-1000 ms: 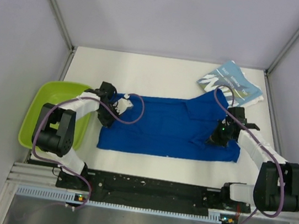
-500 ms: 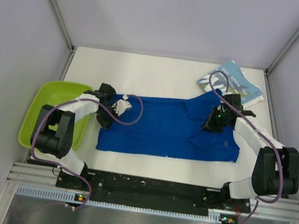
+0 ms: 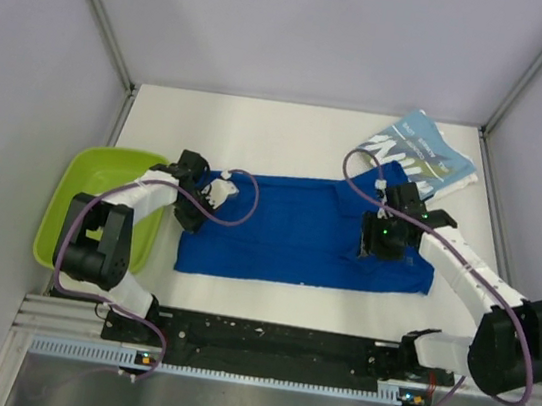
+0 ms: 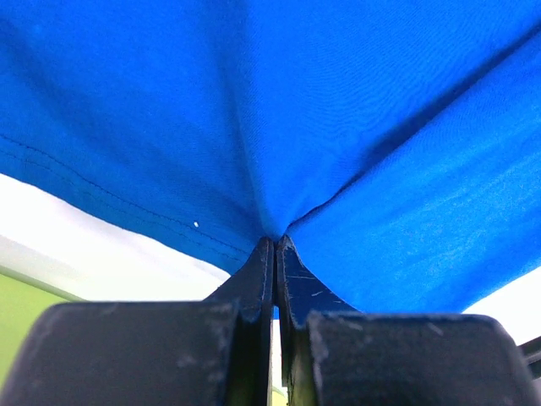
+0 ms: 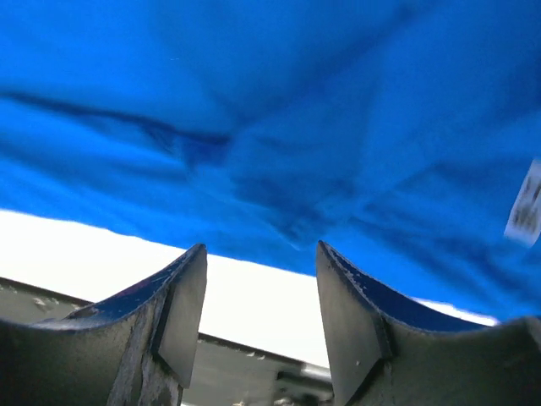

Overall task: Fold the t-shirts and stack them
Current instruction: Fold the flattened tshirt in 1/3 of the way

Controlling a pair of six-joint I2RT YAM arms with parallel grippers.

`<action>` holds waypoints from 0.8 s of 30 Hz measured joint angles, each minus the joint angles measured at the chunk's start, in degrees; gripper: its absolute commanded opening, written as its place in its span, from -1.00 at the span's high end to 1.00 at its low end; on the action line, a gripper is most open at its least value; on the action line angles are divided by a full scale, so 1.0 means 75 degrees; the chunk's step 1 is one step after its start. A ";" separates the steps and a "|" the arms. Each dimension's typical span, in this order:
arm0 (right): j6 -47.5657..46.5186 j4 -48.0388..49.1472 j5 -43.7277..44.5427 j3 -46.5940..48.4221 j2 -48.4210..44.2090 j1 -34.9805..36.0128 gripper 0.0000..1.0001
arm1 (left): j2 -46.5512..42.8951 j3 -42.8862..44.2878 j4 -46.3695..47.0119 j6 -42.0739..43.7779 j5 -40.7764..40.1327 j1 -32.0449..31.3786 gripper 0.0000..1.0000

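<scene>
The royal blue t-shirt (image 3: pixel 287 234) lies spread flat across the middle of the white table. My left gripper (image 3: pixel 198 203) is at its left edge, shut on a pinch of the blue cloth (image 4: pixel 279 127), which bunches right at the fingertips (image 4: pixel 275 243). My right gripper (image 3: pixel 380 241) hovers over the shirt's right part with its jaws open. The right wrist view shows blue cloth (image 5: pixel 279 127) and white table beyond the gripper (image 5: pixel 260 258) and nothing between the fingers. The teal-blue t-shirt (image 3: pixel 420 151) with white lettering lies folded at the back right corner.
A lime-green tub (image 3: pixel 95 200) sits off the table's left edge beside my left arm. Grey walls and metal posts close in the table (image 3: pixel 260 136) on three sides. A black rail (image 3: pixel 262 338) runs along the near edge.
My right gripper has opened and let go of the blue cloth after carrying it leftward. The shirt's right side now lies folded flat. My left gripper has stayed shut in place.
</scene>
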 measured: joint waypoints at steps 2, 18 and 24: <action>-0.0956 0.0070 -0.0189 0.0181 -0.0242 0.0251 -0.19 | -0.0023 0.0000 0.0000 -0.0015 -0.0015 0.0000 1.00; -0.8900 0.0178 -0.1405 -0.0227 -0.0268 0.0662 -0.18 | -0.0085 -0.0108 0.0114 -0.0038 -0.0017 0.0000 1.00; -0.8801 0.0335 -0.1297 -0.0271 0.0172 0.0778 -0.07 | -0.0085 -0.0117 0.0125 -0.0041 -0.0017 0.0000 1.00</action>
